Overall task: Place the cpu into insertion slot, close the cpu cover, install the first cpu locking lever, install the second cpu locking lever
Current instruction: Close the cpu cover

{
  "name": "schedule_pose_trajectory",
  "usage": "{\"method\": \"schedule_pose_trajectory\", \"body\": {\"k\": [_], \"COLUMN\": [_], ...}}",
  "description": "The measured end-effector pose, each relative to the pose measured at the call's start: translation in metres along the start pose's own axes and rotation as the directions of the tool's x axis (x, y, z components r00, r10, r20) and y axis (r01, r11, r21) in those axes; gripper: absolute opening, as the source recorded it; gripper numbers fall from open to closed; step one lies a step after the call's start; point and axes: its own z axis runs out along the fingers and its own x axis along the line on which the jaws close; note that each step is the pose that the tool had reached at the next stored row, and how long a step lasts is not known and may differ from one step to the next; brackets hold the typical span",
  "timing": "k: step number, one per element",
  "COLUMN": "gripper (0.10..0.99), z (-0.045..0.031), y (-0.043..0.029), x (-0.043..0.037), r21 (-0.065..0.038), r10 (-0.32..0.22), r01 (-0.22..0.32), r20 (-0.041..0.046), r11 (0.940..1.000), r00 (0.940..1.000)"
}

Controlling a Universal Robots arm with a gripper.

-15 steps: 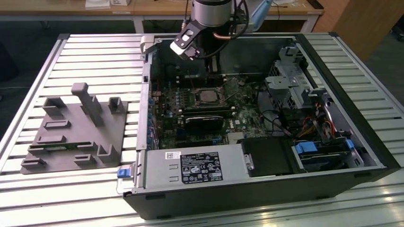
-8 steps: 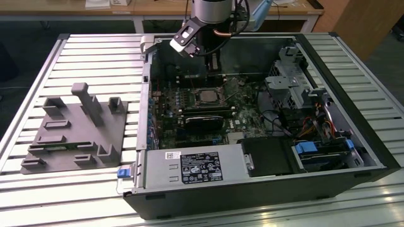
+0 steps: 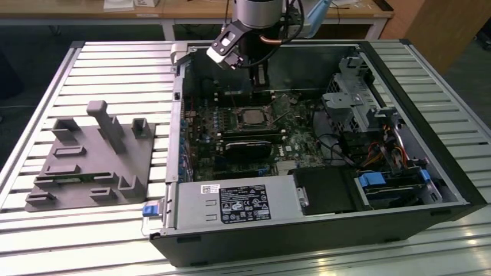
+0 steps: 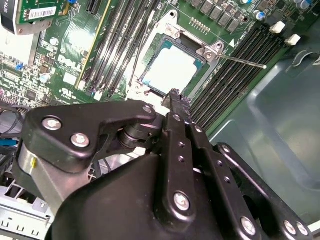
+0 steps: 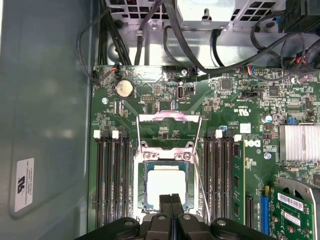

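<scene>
Treat the cpu (image 3: pixel 249 117), seated in the socket (image 3: pixel 236 110) just above centre of the exterior view under the empty, pressed-together gripper (image 5: pixel 171 199), as probably light, stiff and fragile; grip opposite edges only.

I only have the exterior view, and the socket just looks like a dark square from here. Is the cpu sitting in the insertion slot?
Observer: Yes. In both wrist views the cpu lies flat in the insertion slot, with its silver top showing.
Operator: Is the pincer carrying anything?
Observer: No. In the first wrist view the pincer is shut and holds nothing.
Operator: What about the locking levers?
Observer: In the second wrist view one thin lever reaches out from the socket's corner across the memory slots.
</scene>
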Motion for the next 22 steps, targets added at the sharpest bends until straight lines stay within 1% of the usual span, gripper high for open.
{"method": "schedule_pose_trajectory", "body": {"k": [15, 22], "gripper": [0.106, 0.106], "z": [0.0009, 0.0015], "y": [0.0125, 0.0221], "x": [0.0001, 0.0001], "r21": [0.000, 0.000], "r10": [0.000, 0.000], "r01": [0.000, 0.000], "r20": [-0.0002, -0.0002], "r11": [1.0000, 1.0000], "r00": [1.0000, 1.0000]}}
